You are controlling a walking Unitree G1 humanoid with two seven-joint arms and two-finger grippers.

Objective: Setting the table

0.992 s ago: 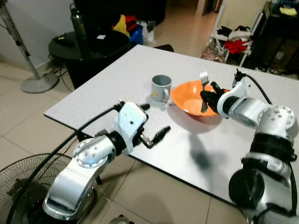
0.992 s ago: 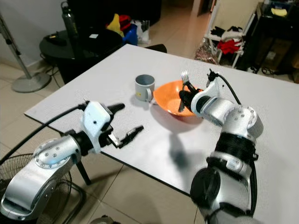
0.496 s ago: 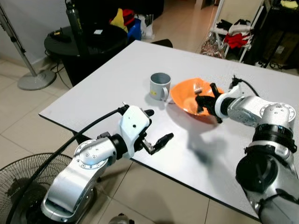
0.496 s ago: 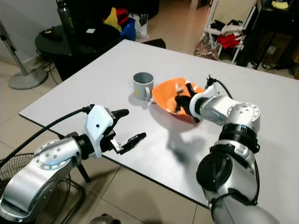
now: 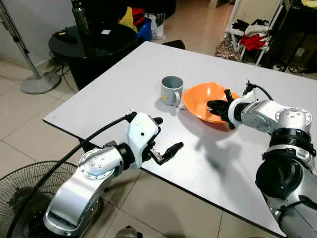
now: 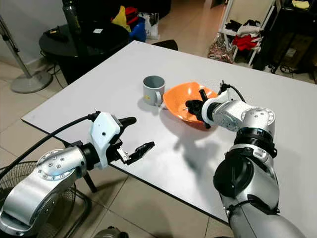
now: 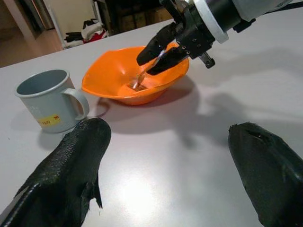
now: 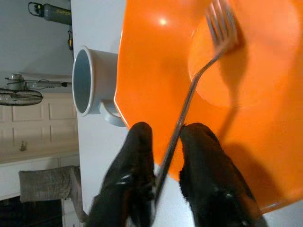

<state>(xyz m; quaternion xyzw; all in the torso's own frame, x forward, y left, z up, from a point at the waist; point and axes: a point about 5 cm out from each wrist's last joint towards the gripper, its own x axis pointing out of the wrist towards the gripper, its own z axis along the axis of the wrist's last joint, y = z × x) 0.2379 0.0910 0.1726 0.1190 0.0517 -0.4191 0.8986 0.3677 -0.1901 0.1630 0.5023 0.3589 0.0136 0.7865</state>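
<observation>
Fork [image 8: 199,80] lowered into bowl [image 5: 208,101], right gripper [image 5: 216,107] gripping

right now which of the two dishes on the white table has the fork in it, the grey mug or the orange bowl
The orange plastic bowl: the right gripper holds a metal fork with its tines down in it. The grey mug beside it looks empty.

Head eyes look down; both wrist views share the orange bowl [image 7: 137,75]
</observation>
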